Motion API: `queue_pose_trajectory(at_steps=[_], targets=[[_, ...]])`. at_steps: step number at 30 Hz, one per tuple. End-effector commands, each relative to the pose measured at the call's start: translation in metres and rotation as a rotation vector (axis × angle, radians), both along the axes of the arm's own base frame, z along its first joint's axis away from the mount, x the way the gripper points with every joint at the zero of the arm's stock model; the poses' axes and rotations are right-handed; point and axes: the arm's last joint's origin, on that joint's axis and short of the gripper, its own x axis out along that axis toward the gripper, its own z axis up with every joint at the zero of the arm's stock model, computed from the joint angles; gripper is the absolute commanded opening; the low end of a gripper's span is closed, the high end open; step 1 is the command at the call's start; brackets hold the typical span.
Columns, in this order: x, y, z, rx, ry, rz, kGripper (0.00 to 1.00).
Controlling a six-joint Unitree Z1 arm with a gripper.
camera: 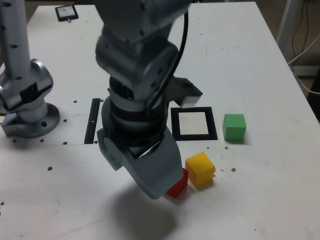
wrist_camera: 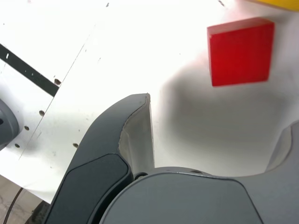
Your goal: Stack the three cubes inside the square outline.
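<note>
My gripper (camera: 159, 182) hangs low over the table near its front, jaws open, nothing between them. In the wrist view the gripper (wrist_camera: 215, 126) shows one dark finger (wrist_camera: 135, 130) and the edge of the other, with the red cube (wrist_camera: 240, 51) lying just beyond the fingertips, apart from them. From the exterior view the red cube (camera: 179, 186) is half hidden behind the gripper and stands just apart from the yellow cube (camera: 200, 169) on its right. The green cube (camera: 234, 126) stands just right of the square outline (camera: 194, 123), whose pale centre holds nothing.
A thin black strip (camera: 93, 120) lies left of the arm, also seen as the strip (wrist_camera: 28, 70) in the wrist view. The arm's base (camera: 27, 105) stands at the exterior view's left. A small dark device (camera: 66, 12) lies at the far back.
</note>
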Motion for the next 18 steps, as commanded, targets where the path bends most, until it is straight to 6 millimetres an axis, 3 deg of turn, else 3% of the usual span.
queue_pose_trajectory(at_steps=[1, 18], targets=[[0.003, 0.001, -0.008, 0.007, 0.000, -0.004, 0.95], [0.015, -0.007, -0.032, -0.004, -0.031, -0.035, 0.91]])
